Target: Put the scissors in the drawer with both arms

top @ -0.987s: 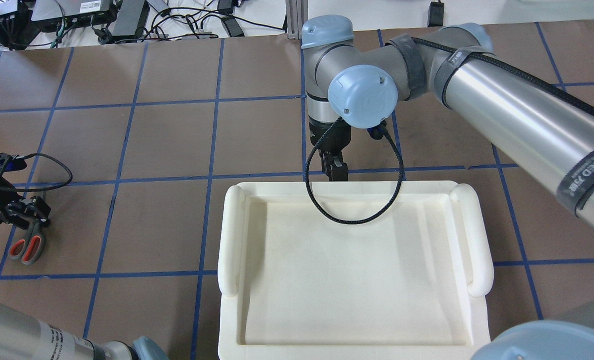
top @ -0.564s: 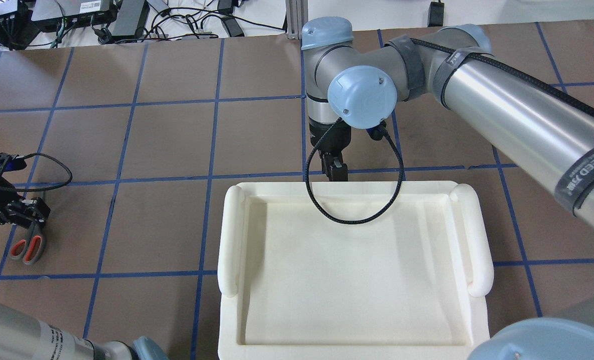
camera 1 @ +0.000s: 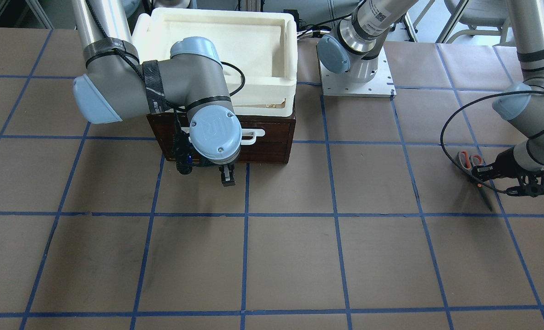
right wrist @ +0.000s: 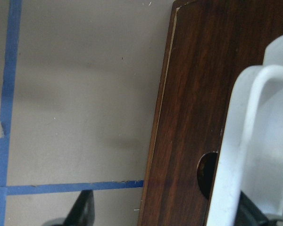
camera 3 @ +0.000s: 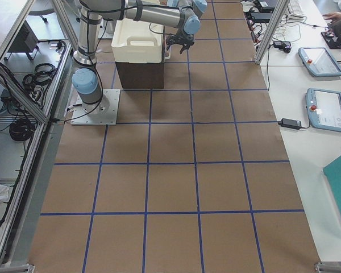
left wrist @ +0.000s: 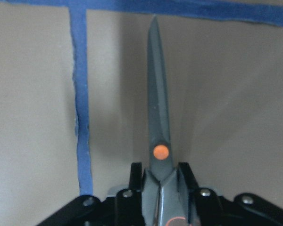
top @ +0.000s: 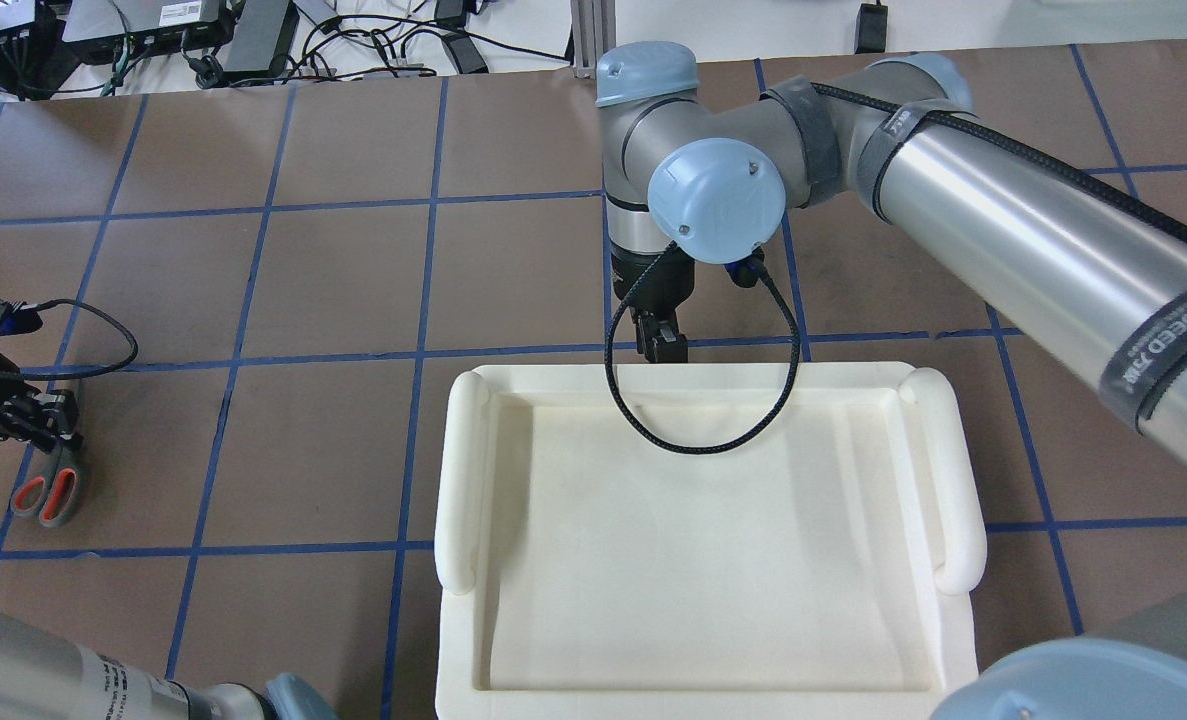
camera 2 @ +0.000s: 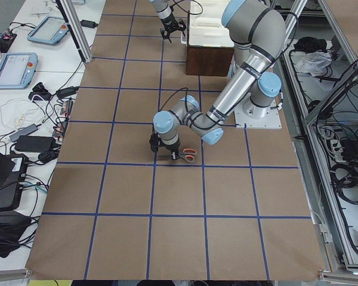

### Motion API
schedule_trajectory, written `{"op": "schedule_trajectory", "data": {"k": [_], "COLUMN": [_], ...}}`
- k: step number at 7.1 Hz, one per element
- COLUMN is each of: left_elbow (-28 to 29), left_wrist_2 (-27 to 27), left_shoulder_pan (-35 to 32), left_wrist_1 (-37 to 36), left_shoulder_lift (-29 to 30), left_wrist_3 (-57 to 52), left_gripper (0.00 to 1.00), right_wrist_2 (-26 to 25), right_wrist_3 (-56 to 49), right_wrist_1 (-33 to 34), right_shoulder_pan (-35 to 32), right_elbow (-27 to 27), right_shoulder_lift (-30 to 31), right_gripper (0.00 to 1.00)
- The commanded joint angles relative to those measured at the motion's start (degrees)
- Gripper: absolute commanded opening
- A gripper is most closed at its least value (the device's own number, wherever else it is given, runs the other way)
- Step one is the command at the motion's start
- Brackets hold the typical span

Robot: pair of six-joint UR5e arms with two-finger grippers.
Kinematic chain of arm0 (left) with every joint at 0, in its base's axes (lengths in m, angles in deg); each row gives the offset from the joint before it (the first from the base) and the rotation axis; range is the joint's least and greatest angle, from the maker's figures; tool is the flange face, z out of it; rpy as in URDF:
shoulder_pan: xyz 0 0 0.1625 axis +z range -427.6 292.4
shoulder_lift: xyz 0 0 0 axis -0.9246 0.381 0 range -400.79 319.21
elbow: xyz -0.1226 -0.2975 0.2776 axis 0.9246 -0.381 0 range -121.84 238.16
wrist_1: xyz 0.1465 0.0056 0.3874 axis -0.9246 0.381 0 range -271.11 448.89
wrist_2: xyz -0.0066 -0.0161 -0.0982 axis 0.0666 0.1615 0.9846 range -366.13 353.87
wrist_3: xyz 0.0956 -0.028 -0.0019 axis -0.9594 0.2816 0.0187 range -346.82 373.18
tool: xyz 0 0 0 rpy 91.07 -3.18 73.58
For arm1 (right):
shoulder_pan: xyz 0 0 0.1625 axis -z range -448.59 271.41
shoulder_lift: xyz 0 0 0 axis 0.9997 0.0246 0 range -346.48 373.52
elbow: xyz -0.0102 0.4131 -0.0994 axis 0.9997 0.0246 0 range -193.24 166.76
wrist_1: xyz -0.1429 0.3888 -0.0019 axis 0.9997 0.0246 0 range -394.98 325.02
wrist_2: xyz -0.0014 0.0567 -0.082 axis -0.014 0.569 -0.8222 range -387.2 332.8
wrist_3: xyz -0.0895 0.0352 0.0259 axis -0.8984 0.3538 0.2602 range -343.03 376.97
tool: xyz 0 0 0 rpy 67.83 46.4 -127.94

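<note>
Left jaws clamp the scissors (left wrist: 158, 136) just below their orange pivot, at the desk's (camera 1: 299, 256) left end. Right jaws gape at the drawer's (camera 1: 272, 149) white handle (camera 1: 253, 136). On the right arm's strap (top: 1163, 345), white lettering is visible.

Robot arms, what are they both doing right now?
The left gripper is closed on the scissors near their orange pivot, out at the side of the table, far from the drawer. The right gripper is open just in front of the drawer's white handle, not gripping it yet. The drawer looks shut, so nothing has gone inside.
</note>
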Motion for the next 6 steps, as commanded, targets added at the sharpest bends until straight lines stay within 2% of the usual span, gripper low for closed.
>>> {"op": "schedule_trajectory", "data": {"k": [1, 2, 3, 6], "left_elbow": [0.4, 1.0, 2.6, 13.0], "left_wrist_2": [0.1, 0.0, 0.1, 1.0], "left_shoulder_pan": [0.0, -0.8, -1.7, -8.5], "left_wrist_1": [0.0, 0.5, 3.2, 23.1], "left_shoulder_lift": [-0.1, -1.3, -3.1, -8.2], "left_wrist_3": [0.0, -0.2, 0.0, 6.4], "left_gripper": [0.09, 0.09, 0.09, 0.09], "right_wrist_2": [-0.1, -0.1, -0.2, -1.1], "right_wrist_3": [-0.5, -1.0, -1.2, -5.3], "right_wrist_1": [1.0, 1.1, 4.3, 9.9], "right_shoulder_pan": [0.0, 0.0, 0.0, 0.0], "right_elbow": [-1.5, -1.5, -1.5, -0.8], "right_shoulder_lift": [0.0, 0.0, 0.0, 0.1], "right_gripper": [1.00, 1.00, 1.00, 1.00]}}
